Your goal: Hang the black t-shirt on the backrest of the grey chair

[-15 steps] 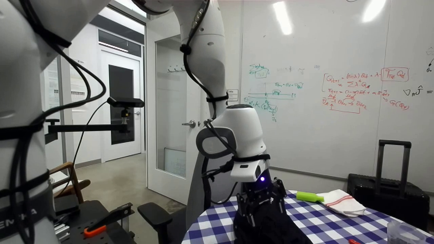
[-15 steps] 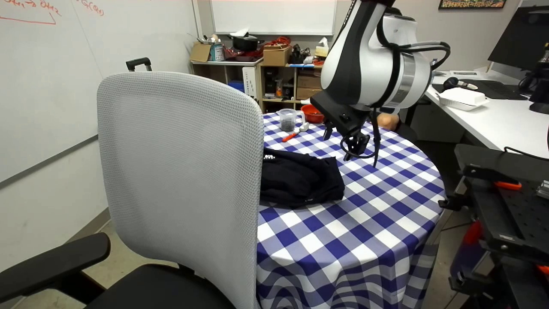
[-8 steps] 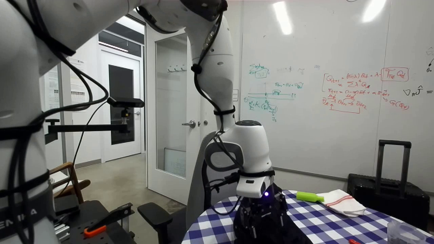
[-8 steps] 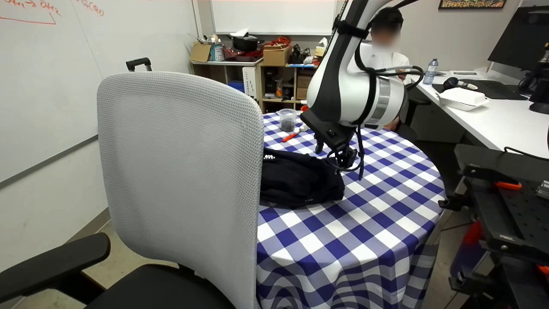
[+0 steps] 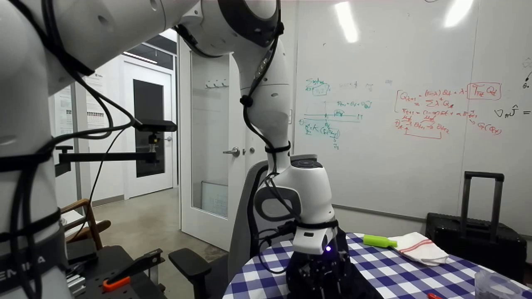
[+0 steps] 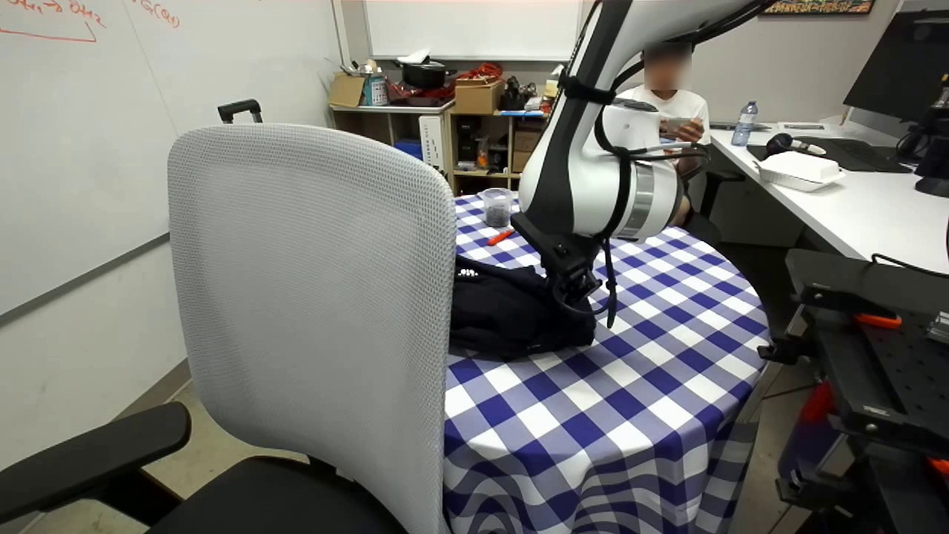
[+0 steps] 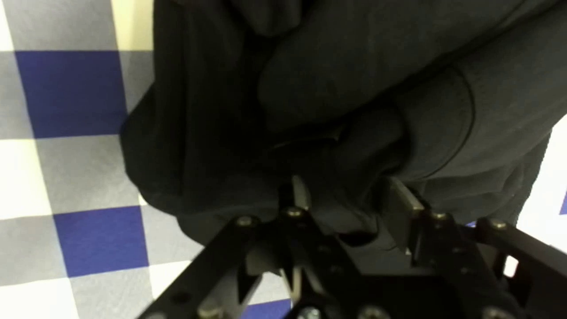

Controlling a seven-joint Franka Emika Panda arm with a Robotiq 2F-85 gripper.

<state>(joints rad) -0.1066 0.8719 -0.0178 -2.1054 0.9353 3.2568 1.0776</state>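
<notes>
The black t-shirt [image 6: 497, 304] lies in a crumpled heap on the checked table, partly hidden behind the chair. In the wrist view the t-shirt [image 7: 354, 79] fills most of the picture with dark folds. My gripper [image 7: 346, 192] points down into it, jaws apart, loose cloth showing between and beneath them. No firm pinch on the fabric is visible. In both exterior views the gripper [image 6: 572, 293] is down at the heap, its fingertips lost against the black cloth. The grey chair [image 6: 311, 282] stands beside the table, its mesh backrest bare and upright.
The round table has a blue-and-white cloth [image 6: 652, 386]. On it are a clear cup [image 6: 497, 208], a red-handled utensil [image 6: 501, 237], a green bottle [image 5: 379, 241] and a striped towel [image 5: 422, 249]. A chair armrest [image 5: 189, 261] juts out. A person [image 6: 671, 111] sits behind the arm.
The arm has come down and, in an exterior view, shifted left, from above the table to the t-shirt's near end. The shirt and chair look unmoved.
</notes>
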